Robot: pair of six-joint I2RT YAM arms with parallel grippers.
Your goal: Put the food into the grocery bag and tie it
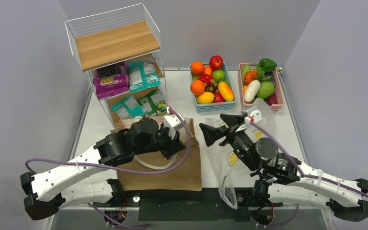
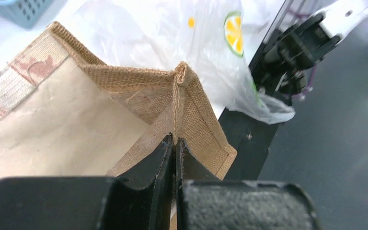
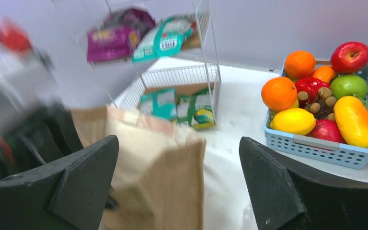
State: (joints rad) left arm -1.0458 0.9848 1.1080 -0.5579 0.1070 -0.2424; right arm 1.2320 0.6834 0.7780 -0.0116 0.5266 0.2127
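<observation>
The grocery bag (image 1: 227, 160), thin translucent plastic printed with lemon slices, lies crumpled on the table under my right arm; it also shows in the left wrist view (image 2: 196, 43). A brown jute bag (image 1: 163, 172) stands beside it. My left gripper (image 2: 175, 140) is shut on the jute bag's folded corner seam (image 2: 184, 103). My right gripper (image 3: 179, 163) is open and empty, above the table, facing the jute bag (image 3: 172, 177). Toy fruits (image 1: 211, 81) fill a blue basket (image 3: 316, 148). Purple (image 1: 110, 82), teal (image 1: 141, 75) and green (image 1: 141, 106) snack packets lie on a rack.
The wire rack (image 1: 115, 43) with a wooden top stands at the back left. A pink basket (image 1: 279, 93) of toy vegetables stands at the back right, next to the blue one. Grey walls close in both sides.
</observation>
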